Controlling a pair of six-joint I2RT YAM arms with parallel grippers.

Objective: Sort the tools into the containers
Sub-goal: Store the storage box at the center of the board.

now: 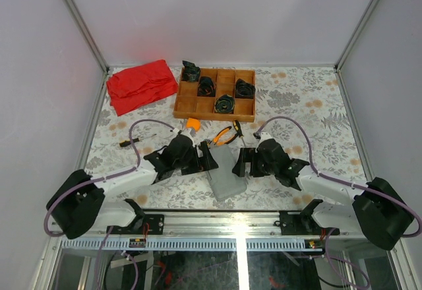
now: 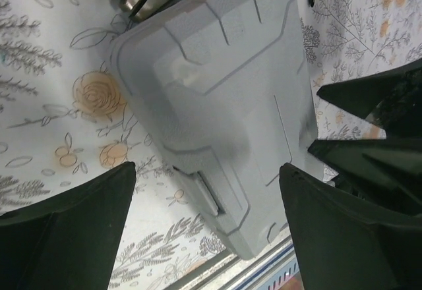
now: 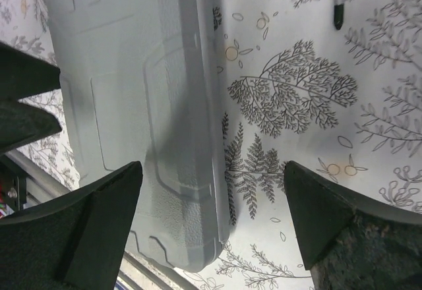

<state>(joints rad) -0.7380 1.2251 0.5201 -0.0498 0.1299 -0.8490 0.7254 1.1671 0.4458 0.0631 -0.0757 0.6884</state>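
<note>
Closed grey tool case (image 1: 226,174) lies flat on the table (image 1: 303,109) near its front edge, flanked by left end effector (image 2: 206,178) and right end effector (image 3: 212,171), both spread wide and empty, apparently positioned to unlatch it, with pliers (image 1: 224,135) lying just beyond.

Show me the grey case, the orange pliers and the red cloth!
grey case (image 1: 226,174): top view, middle of its top.
orange pliers (image 1: 223,136): top view, on the handles.
red cloth (image 1: 142,84): top view, middle of the folds.
</note>
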